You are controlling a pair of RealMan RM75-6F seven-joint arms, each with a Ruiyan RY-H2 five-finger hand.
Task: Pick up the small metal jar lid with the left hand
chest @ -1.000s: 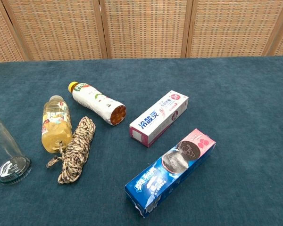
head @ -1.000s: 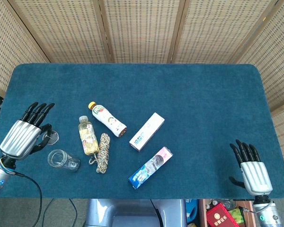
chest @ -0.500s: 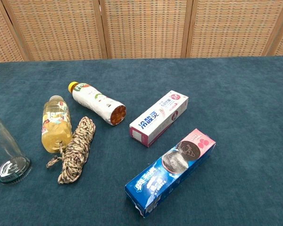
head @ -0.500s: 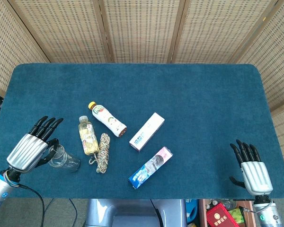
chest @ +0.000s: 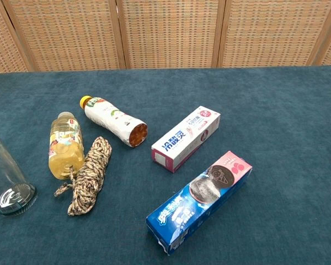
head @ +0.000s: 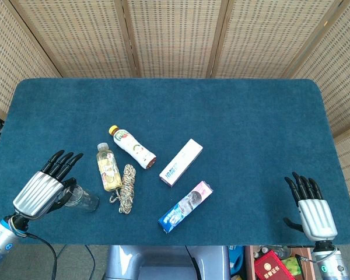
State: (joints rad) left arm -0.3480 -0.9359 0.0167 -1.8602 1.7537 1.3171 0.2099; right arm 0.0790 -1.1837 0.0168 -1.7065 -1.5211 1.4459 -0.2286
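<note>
- The left hand point(head: 42, 191) sits at the lower left of the head view, its back to the camera. Its fingers point(head: 63, 161) reach toward the upper right and its thumb is tucked toward the glass jar point(head: 86, 200) standing just beside it.
- The small metal jar lid shows in neither view. It may be hidden under the left hand's palm or pinched below it, and I cannot tell whether that hand grasps anything.
- The right hand point(head: 313, 213), at the lower right, holds nothing, with its fingers straight and apart over the tabletop point(head: 251, 128).
- Risk: if the lid is only pinched at its thin rim, it could slip out and drop onto the cloth, or knock the jar and tip it toward the yellow drink bottle point(head: 108, 168) and the rope point(head: 127, 188).
- Risk: the thumb is close to the jar, so closing further could catch glass instead of the lid.
- Heading: the lid's facing cannot be read, and a round lid would have no long axis anyway.
</note>
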